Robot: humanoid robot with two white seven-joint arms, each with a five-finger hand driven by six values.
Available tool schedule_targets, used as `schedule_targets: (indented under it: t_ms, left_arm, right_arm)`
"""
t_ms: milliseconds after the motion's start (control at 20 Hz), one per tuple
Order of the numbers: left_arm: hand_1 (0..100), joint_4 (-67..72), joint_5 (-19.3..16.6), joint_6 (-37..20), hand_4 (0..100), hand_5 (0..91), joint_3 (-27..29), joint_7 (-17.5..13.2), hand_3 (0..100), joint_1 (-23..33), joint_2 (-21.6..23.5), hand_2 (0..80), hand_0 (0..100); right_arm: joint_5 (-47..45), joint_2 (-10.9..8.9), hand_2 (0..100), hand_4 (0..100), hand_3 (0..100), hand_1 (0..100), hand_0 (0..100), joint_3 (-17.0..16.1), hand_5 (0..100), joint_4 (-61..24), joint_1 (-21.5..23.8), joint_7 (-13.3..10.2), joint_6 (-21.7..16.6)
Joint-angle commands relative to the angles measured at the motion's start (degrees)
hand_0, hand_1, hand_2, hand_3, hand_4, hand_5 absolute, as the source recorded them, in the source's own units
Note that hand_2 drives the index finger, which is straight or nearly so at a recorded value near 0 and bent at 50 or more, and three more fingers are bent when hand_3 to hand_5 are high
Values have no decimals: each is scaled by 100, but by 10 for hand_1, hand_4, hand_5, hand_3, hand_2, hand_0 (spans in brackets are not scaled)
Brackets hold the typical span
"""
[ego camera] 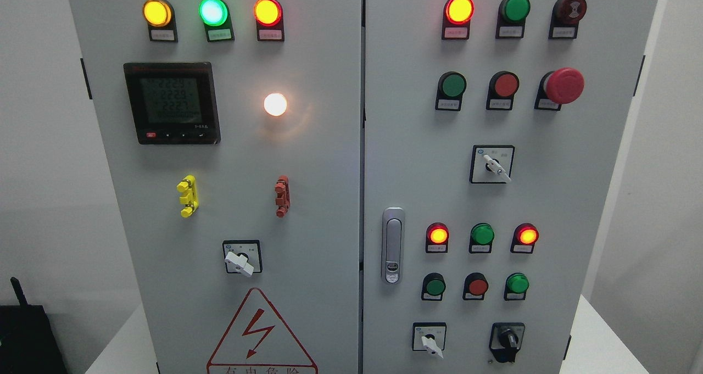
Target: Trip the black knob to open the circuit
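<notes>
The black knob (508, 341) sits at the lower right of the grey cabinet's right door (576, 198), its handle pointing roughly straight down. To its left is a white rotary switch (430, 342). No robot hand or arm shows anywhere in the head view.
The right door also carries a silver door latch (392, 246), a red mushroom button (563, 85), another white selector (494, 167) and rows of lit and unlit lamps. The left door (318, 198) holds a digital meter (172, 102), a white selector (240, 261) and a warning triangle (260, 335). A black box (27, 338) stands at the lower left.
</notes>
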Motion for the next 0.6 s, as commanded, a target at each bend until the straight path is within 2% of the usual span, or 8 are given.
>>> schedule_targets:
  t_ms: [0, 300, 550]
  left_arm:
    - [389, 0, -132, 1, 0, 0, 0, -3, 0, 0, 0, 0, 120]
    - [389, 0, -132, 1, 0, 0, 0, -3, 0, 0, 0, 0, 120]
    - [389, 0, -132, 10, 0, 0, 0, -3, 0, 0, 0, 0, 120]
  right_arm:
    - [-9, -69, 0, 51, 172, 10, 0, -69, 0, -1730, -51, -29, 71]
    - [-18, -69, 0, 89, 205, 6, 0, -87, 23, -2380, -77, -29, 343]
    - [-18, -69, 0, 228, 289, 4, 0, -209, 97, -2645, -323, -21, 598]
